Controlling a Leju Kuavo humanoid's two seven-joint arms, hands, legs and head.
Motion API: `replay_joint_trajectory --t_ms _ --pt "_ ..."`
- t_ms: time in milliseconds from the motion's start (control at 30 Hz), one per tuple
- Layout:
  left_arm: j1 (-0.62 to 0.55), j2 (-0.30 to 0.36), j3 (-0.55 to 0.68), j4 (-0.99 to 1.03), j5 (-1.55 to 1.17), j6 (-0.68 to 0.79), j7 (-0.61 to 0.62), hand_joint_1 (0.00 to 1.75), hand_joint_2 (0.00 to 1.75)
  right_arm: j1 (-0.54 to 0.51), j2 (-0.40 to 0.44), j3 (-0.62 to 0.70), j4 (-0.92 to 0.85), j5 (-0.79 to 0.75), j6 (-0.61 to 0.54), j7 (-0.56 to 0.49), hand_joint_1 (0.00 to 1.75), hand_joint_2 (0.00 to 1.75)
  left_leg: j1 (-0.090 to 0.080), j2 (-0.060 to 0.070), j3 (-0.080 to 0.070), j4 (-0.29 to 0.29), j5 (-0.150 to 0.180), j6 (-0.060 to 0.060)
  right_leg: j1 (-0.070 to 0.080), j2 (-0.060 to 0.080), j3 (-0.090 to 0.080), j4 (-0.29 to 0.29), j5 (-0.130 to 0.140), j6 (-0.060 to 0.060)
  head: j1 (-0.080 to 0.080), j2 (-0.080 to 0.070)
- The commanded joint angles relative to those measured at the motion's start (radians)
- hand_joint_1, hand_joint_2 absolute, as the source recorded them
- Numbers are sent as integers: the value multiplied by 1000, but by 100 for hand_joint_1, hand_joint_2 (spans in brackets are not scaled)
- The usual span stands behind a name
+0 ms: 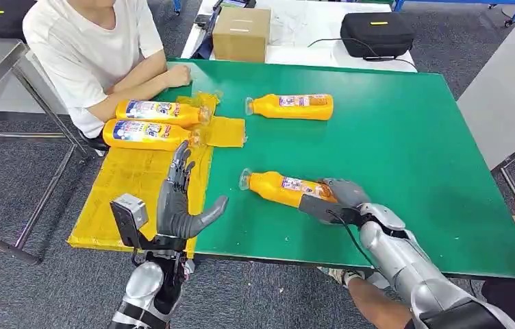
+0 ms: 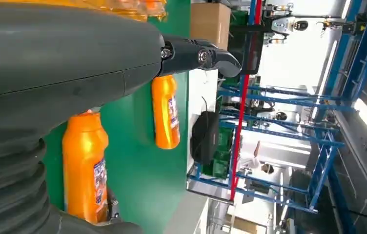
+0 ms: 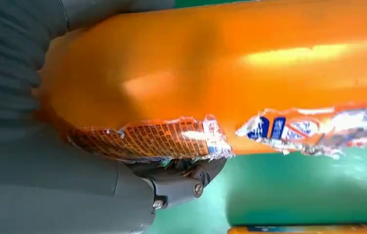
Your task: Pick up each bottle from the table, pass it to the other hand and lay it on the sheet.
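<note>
We see four orange bottles with clear caps and blue-white labels, all on their sides; nearest bottle (image 1: 283, 188) lies on the green surface (image 1: 405, 157), cap pointing toward the sheet, base end gripped by the right hand (image 1: 333, 200); far bottle (image 1: 292, 106) lies alone further back on the green, cap same way; two bottles (image 1: 155, 110) and (image 1: 146, 134) lie side by side on the yellow sheet (image 1: 138, 185), caps toward the green.

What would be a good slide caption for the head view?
Right hand grips an orange bottle on the green table; left hand waits open.
</note>
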Motion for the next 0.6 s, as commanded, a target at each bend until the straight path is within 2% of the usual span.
replay_joint_trajectory --t_ms 33,167,200,233,267,300,333,400,533,600 --pt "-25 44 -13 45 15 -9 -3 0 175 93 46 -57 9 -74 -51 -46 175 175 2 -1 4 -2 -1 -2 2 -1 4 -2 -1 -2 0 0" --pt "-26 42 -12 46 21 -13 -1 0 175 94 43 -67 1 -84 -53 -51 175 175 2 0 3 -1 -1 -2 2 -1 4 -2 -1 -2 0 0" --pt "-20 32 1 51 83 -49 37 0 175 127 65 -140 -49 -171 -72 -97 175 175 2 -1 4 -2 -1 -2 2 -1 4 -2 -1 -3 0 0" --pt "-14 21 18 62 184 -106 106 0 175 158 81 -182 -102 -223 -91 -122 175 175 2 0 4 -2 0 -2 2 -1 4 -2 -1 -2 0 0" --pt "-11 11 41 92 370 -194 236 0 175 182 99 -217 -154 -267 -99 -143 175 175 3 0 5 -2 -1 -3 3 -1 5 -2 -1 -3 0 0" --pt "-19 15 51 128 472 -202 301 0 175 206 115 -246 -215 -304 -129 -183 175 175 2 1 4 -2 -1 -2 2 0 4 -2 0 -2 0 0" --pt "-32 24 50 155 481 -176 231 0 175 233 127 -264 -288 -327 -159 -202 175 175 2 1 5 -2 -1 -3 2 0 6 -3 -1 -3 0 0" --pt "-24 37 52 144 518 -208 213 0 175 276 149 -297 -394 -374 -184 -207 175 175 1 1 2 -2 -1 -2 1 1 3 -1 0 -2 0 0" --pt "17 74 -4 76 350 -176 117 0 175 336 171 -311 -477 -428 -165 -215 175 175 1 -1 -4 -1 0 -2 1 0 -3 0 -1 -1 0 0" --pt "36 81 -29 60 305 -188 99 0 175 354 184 -312 -490 -447 -159 -231 175 175 2 -2 -2 -1 -1 -2 1 -1 -1 0 -2 -2 0 0"
